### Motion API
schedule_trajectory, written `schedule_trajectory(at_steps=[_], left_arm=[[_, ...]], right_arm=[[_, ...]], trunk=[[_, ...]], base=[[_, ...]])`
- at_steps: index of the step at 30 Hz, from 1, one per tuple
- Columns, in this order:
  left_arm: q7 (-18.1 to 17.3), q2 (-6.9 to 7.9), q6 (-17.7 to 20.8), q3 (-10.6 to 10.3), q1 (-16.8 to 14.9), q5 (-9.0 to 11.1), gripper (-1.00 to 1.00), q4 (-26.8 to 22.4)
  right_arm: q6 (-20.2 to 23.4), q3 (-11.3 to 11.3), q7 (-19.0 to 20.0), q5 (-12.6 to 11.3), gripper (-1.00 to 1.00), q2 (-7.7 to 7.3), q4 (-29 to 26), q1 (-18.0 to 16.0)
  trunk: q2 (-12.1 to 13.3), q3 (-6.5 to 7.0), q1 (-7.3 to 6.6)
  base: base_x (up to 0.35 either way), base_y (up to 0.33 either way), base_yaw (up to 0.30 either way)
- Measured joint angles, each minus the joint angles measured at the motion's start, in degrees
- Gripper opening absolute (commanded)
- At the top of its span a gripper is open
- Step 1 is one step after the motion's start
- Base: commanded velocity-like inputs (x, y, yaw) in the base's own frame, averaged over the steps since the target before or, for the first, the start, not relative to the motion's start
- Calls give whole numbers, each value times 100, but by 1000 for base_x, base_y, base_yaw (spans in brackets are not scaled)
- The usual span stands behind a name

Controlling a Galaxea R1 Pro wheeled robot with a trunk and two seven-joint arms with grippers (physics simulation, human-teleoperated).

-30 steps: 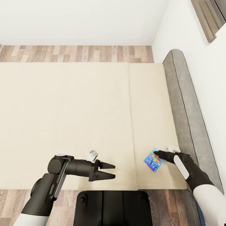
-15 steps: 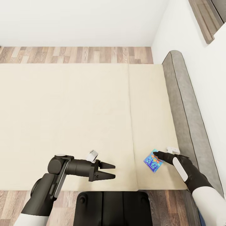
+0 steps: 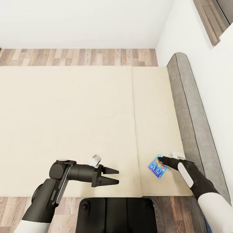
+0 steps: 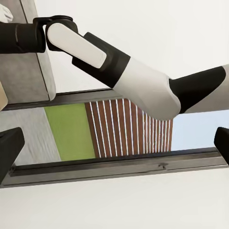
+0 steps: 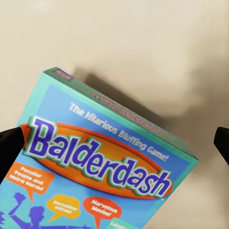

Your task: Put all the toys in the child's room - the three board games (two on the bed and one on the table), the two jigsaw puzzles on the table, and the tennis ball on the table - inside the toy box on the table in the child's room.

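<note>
Lying flat on the bed (image 3: pixel 81 113), the Balderdash board game (image 3: pixel 158 165) runs diagonally, between the wide-spread right end effector (image 3: pixel 163 159); left end effector (image 3: pixel 113 176) gapes empty.

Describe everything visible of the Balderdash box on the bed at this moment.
The Balderdash box is a small rectangular board game carton, teal-edged with a blue front, an orange oval behind the purple title, the line "The Hilarious Bluffing Game!" and orange speech bubbles below. It looks like printed cardboard, closed and undamaged. It lies on the cream bed near its right side, close to the grey headboard, turned at an angle. The right gripper is at its edge with fingers spread; contact cannot be confirmed.
</note>
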Motion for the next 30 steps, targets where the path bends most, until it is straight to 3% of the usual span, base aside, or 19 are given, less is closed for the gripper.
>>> schedule_trajectory(at_steps=[14,30], left_arm=[[3,0,0,0,0,1,100,0],[3,-1,1,-2,-1,0,100,2]], right_arm=[[8,15,17,-148,100,18,231,4],[-1,15,22,-46,100,39,278,5]], trunk=[[-2,80,-3],[2,174,2]], base=[[0,0,0],[0,0,0]])
